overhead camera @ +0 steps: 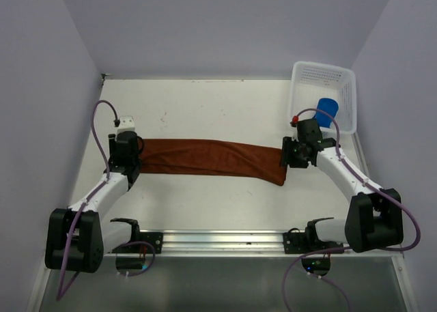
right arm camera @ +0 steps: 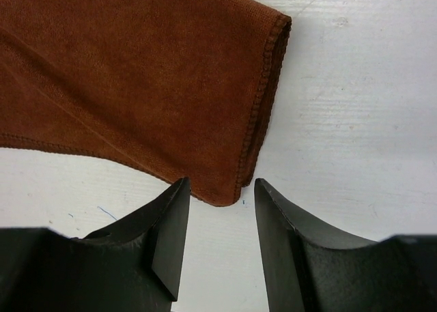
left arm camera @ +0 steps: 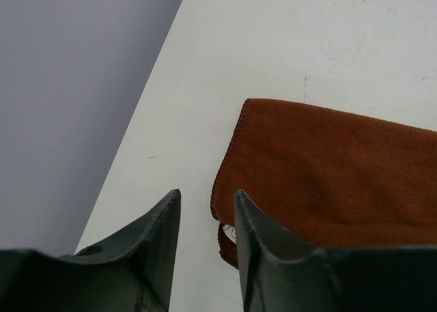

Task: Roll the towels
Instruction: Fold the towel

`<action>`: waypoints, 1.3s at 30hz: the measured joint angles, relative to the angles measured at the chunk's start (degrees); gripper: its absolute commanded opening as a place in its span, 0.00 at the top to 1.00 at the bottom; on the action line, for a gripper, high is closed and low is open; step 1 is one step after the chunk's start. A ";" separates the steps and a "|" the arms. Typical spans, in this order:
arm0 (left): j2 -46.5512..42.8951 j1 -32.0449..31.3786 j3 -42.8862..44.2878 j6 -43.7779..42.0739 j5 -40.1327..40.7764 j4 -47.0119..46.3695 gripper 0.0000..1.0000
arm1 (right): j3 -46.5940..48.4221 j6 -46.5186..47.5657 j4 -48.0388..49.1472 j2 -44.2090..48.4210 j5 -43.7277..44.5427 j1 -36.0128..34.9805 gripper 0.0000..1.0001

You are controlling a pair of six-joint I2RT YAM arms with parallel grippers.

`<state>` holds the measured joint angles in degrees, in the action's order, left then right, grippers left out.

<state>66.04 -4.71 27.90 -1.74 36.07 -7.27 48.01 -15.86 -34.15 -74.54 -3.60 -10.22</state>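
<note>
From above, the left end of the rust-brown towel (overhead camera: 205, 157) vanishes under the left arm. It lies as a long, soft folded band across the middle of the white table (overhead camera: 205, 107). The left gripper (left arm camera: 206, 196) has its jaws slightly apart and the right gripper (right arm camera: 222, 183) wider, neither pinching anything (stitched hems lie just past the fingertips). The blue towel (overhead camera: 327, 111), a rolled cylinder, sits upper right in the perforated plastic basket (overhead camera: 321, 73).

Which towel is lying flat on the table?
The rust-brown towel: it lies spread out long and flat on the table, while the blue towel sits bundled up inside the white basket.
</note>
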 measured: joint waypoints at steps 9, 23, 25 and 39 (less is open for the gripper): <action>0.00 0.35 0.61 1.40 1.18 1.75 0.51 | 0.00 -2.49 2.23 -1.25 1.22 0.37 0.51; 12.70 11.52 10.43 12.44 -12.20 7.10 0.53 | -0.07 -7.10 8.11 -7.04 2.60 3.54 0.48; 13.49 12.46 10.49 13.11 -13.64 7.45 0.53 | -0.15 -7.32 8.81 -8.07 2.60 3.54 0.48; 21.22 15.17 13.73 14.78 -17.46 10.19 0.54 | -1.49 -7.82 12.55 -13.97 2.45 3.54 0.64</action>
<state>87.26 10.46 41.63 13.04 18.61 2.92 46.52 -23.68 -21.61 -88.51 -1.15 -6.68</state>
